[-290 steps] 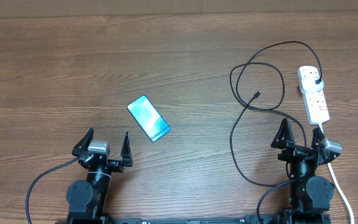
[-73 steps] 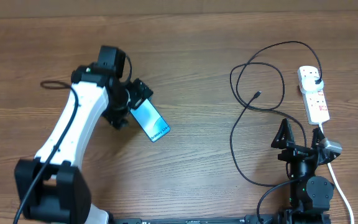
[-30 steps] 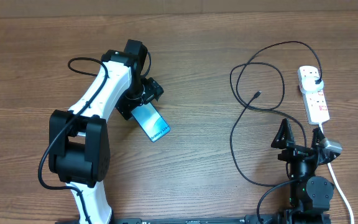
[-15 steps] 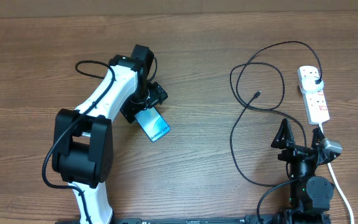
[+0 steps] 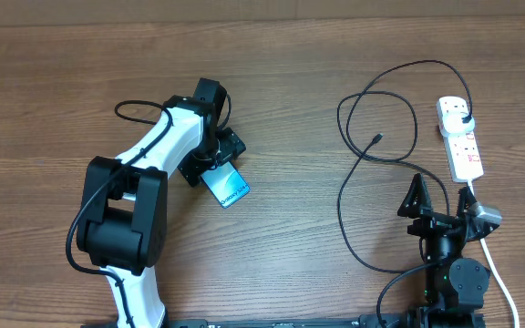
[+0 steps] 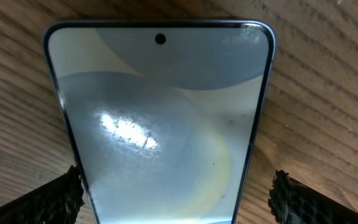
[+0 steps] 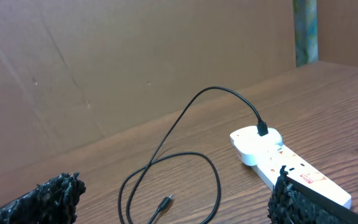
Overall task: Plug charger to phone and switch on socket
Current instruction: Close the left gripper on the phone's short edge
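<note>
**Overhead view.** The table (image 5: 290, 82) is showing a brown wood-grain surface. The phone (image 5: 230, 187), a slim glossy teal rectangle with dark edges, is lying flat and slanted left of centre. The left gripper (image 5: 210, 162) is hanging over the phone's far end and covering it, with the jaws spread wide. Contact cannot be told here. The charger (image 5: 340, 205), a thin black cable, is lying in loose loops on the right half. Its connector tip (image 5: 375, 138) is resting free on the wood. Its plug (image 5: 464, 117) is sitting in the far outlet of the socket (image 5: 464, 155), a long white strip near the right edge. A broad band of bare wood is separating the phone from the loops. The right gripper (image 5: 440, 202) is sitting at the near edge, spread wide and holding nothing.

**Left wrist view.** The screen is filling the frame, showing rounded corners, a punch-hole lens and glare. The rough black fingers (image 6: 55, 199) are straddling the long edges. One is lying just beside an edge, and the other is standing apart with wood between. No grip is showing.

**Right wrist view.** The rough black fingers (image 7: 48, 196) are framing the socket, the plug and the cable loop at a distance. A plain brown cardboard wall (image 7: 135, 62) is standing behind the table edge.
</note>
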Robot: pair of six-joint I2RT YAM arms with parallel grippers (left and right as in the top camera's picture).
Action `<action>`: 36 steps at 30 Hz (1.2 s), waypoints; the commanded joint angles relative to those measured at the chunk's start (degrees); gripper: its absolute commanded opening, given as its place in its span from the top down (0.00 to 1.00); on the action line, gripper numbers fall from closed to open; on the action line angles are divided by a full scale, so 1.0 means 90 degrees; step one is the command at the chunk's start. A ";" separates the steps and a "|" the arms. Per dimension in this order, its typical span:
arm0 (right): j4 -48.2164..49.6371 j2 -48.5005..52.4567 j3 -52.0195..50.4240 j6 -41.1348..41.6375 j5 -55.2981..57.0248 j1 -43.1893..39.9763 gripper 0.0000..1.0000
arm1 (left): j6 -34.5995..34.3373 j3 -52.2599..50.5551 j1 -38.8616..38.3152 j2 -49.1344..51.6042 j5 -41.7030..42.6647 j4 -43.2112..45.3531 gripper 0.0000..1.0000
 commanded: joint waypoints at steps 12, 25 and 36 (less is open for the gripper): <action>0.0029 -0.0017 -0.0066 -0.0051 0.0029 0.0010 0.00 | -0.0002 -0.0401 -0.0049 0.0080 0.0063 0.0070 0.00; 0.0029 -0.0017 -0.0066 -0.0051 0.0029 0.0010 0.00 | -0.0019 -0.0454 -0.0102 0.0080 0.0304 0.0058 0.17; 0.0032 -0.0017 -0.0066 -0.0051 0.0029 0.0010 0.00 | 0.0012 -0.0362 -0.0080 0.0078 0.0452 -0.0245 0.27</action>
